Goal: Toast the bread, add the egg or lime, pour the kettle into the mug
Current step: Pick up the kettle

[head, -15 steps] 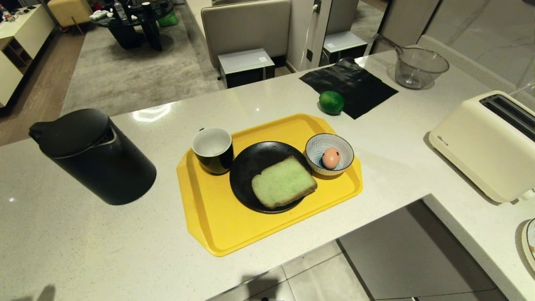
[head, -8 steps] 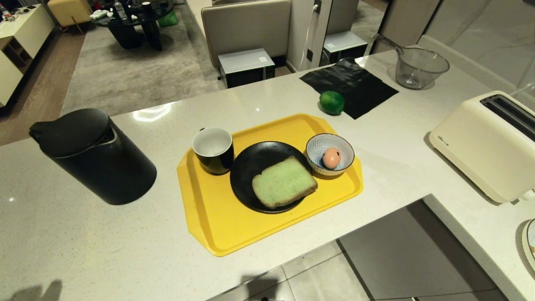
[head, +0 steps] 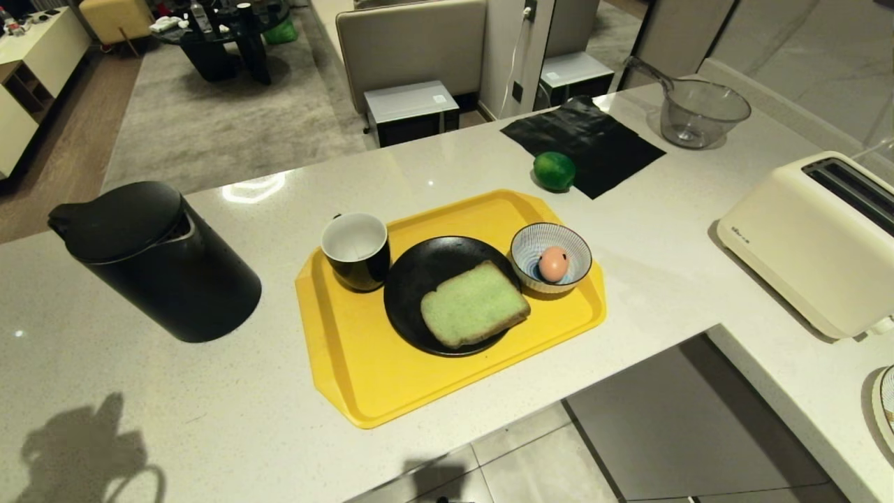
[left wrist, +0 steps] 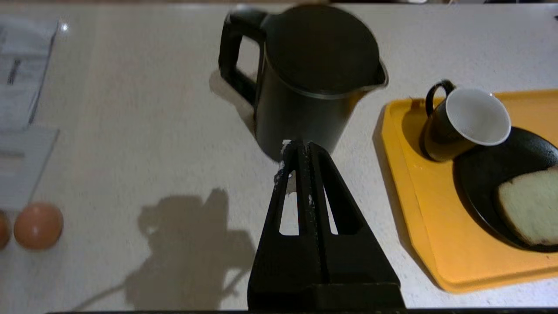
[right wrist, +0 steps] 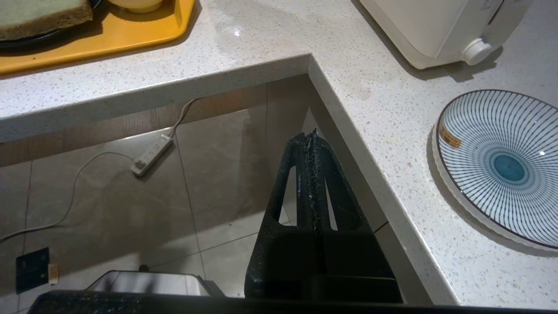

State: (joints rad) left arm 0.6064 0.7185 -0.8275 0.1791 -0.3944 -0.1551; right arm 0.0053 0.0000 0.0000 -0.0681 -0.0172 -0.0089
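The yellow tray (head: 363, 381) sits on the pale tabletop (head: 209, 419) and serves as the landmark. On it, the mug (head: 355, 250) stands upright at the far left corner, touching a black plate (head: 412, 279) at the tray's middle, which carries the bread (head: 473, 304). A striped bowl (head: 532, 241) at the tray's right side holds the egg (head: 553, 263). The lime (head: 554, 170) lies beyond the tray, at the edge of a black cloth (head: 594, 143). The kettle (head: 157, 262) stands well to the left of the tray, lid down. A cream toaster (head: 803, 237) stands well to the tray's right.

The left end effector (left wrist: 297, 150) hangs over the tabletop left of the tray, clenched and empty, pointing at the kettle's base. The right end effector (right wrist: 309, 138) is also clenched with nothing in it, below the tabletop's edge, over the floor (right wrist: 130, 205) on the tray's near right.
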